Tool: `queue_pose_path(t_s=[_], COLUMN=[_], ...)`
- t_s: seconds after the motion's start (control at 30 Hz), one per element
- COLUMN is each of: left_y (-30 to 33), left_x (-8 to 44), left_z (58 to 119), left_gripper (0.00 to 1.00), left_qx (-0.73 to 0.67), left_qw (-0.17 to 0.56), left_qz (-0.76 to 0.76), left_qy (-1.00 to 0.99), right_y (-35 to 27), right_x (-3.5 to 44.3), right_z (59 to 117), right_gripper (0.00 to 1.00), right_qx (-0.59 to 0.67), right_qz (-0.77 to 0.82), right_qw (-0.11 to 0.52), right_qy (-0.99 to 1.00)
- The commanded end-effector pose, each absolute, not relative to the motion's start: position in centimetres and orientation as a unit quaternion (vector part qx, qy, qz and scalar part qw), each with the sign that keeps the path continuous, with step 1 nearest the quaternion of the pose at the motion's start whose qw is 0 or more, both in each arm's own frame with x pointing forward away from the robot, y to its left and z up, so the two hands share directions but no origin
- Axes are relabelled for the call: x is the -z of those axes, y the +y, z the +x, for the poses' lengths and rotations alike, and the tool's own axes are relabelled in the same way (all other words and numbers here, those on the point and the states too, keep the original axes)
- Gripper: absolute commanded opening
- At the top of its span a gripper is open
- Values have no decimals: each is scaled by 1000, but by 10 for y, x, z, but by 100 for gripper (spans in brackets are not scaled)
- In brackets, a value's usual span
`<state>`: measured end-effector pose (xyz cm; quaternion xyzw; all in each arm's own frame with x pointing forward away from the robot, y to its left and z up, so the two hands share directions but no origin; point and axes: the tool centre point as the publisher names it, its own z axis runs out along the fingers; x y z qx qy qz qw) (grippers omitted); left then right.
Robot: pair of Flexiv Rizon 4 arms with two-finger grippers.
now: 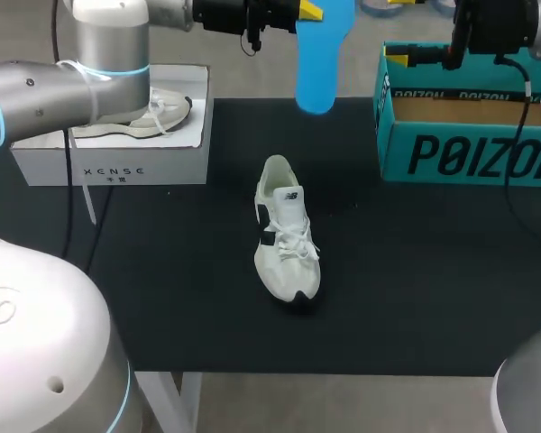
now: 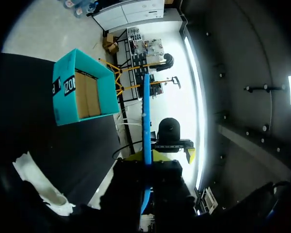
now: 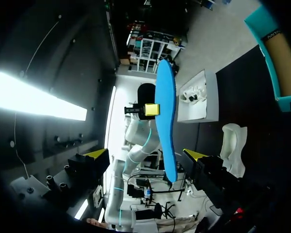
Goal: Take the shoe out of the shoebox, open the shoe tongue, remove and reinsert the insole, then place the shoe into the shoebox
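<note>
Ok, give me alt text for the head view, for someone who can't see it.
The left hand holds a flat blue insole up over the far side of a black table, beyond a white lace-up sneaker lying alone mid-table. An open teal cardboard shoebox stands far right; a white shoebox holding another pale shoe stands far left.

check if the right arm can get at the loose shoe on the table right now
Probably yes: the right gripper is open and empty, the shoe lies alone on the table, and the insole hangs farther back, not over it.
</note>
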<state>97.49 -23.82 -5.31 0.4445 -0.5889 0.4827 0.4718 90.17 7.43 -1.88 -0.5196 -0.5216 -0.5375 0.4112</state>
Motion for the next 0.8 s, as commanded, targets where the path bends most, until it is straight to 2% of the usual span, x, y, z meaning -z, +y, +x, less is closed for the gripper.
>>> queue_pose_path(t_s=[0.03, 0.17, 0.23, 0.3, 0.33, 0.37, 0.7, 0.8], left_y=[-239, -239, -243, -248, -251, -253, -254, -245], left_x=[53, 53, 52, 50, 50, 51, 50, 56], left_z=[976, 976, 971, 965, 960, 955, 953, 956], left_gripper=[0, 0, 0, 0, 0, 0, 0, 0], left_qx=[-481, -481, -502, -547, -562, -576, -584, -638], left_qw=[472, 472, 324, 222, 130, 131, 125, 163], left_qz=[444, 444, 434, 386, 362, 330, 345, 310], left_qy=[-590, -590, -675, -710, -732, -736, -724, -686], right_y=[76, 76, 76, 76, 76, 76, 76, 76], right_x=[19, 19, 19, 19, 19, 19, 19, 19], right_z=[904, 904, 904, 904, 904, 904, 904, 904], right_gripper=[100, 100, 100, 100, 100, 100, 100, 100], right_qx=[537, 537, 537, 537, 537, 537, 537, 537], right_qz=[-520, -520, -520, -520, -520, -520, -520, -520], right_qw=[411, 411, 411, 411, 411, 411, 411, 411], right_qy=[-522, -522, -522, -522, -522, -522, -522, -522])
